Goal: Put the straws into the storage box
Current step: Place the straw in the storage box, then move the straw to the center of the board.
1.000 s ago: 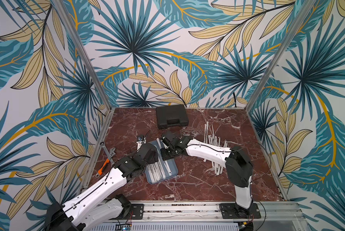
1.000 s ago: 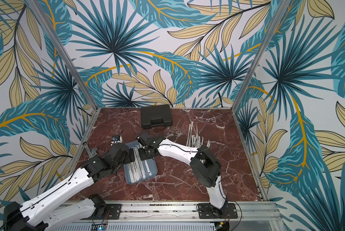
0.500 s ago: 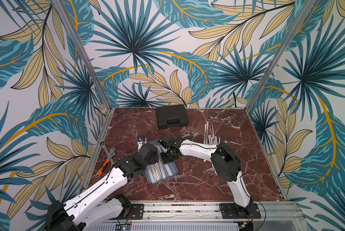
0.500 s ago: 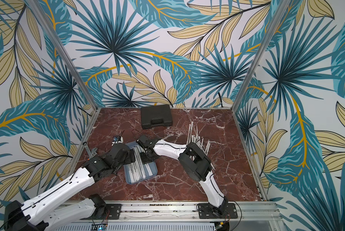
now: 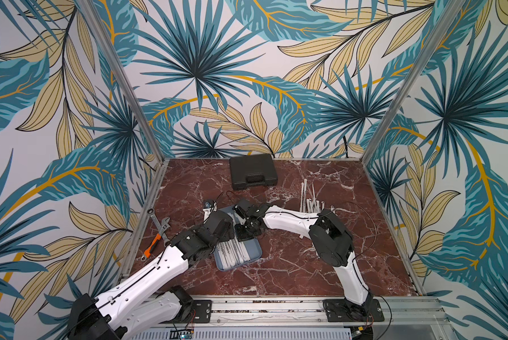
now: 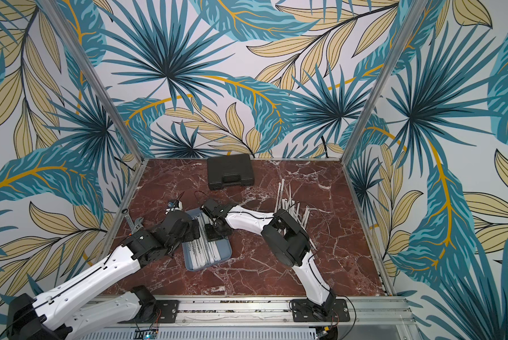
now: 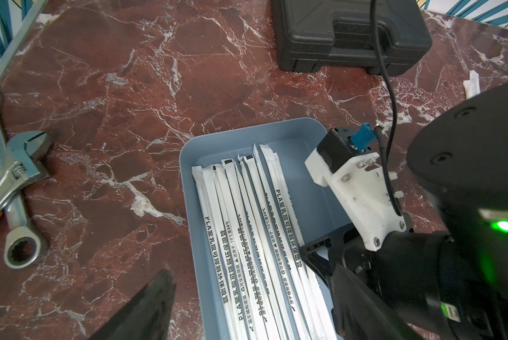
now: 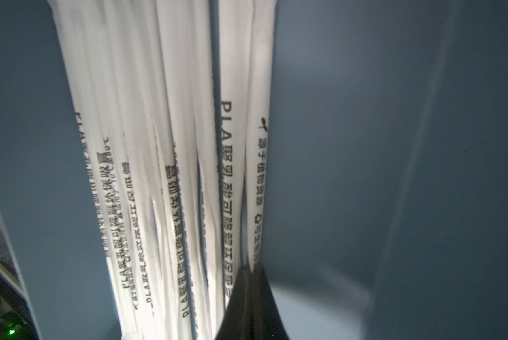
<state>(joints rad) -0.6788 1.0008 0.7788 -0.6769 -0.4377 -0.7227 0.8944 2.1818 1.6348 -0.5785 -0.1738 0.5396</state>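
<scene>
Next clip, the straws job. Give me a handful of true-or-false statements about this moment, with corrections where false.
1. Several straws lie in the storage box. True.
2. The black case stands open. False: it is closed, at the back of the table.
3. The right gripper is shut on a straw in the storage box. True.
4. No straws are left outside the storage box. False: a loose pile lies on the table, toward its right rear.
5. The wrenches lie in the storage box. False: they lie on the table, apart from it.
</scene>
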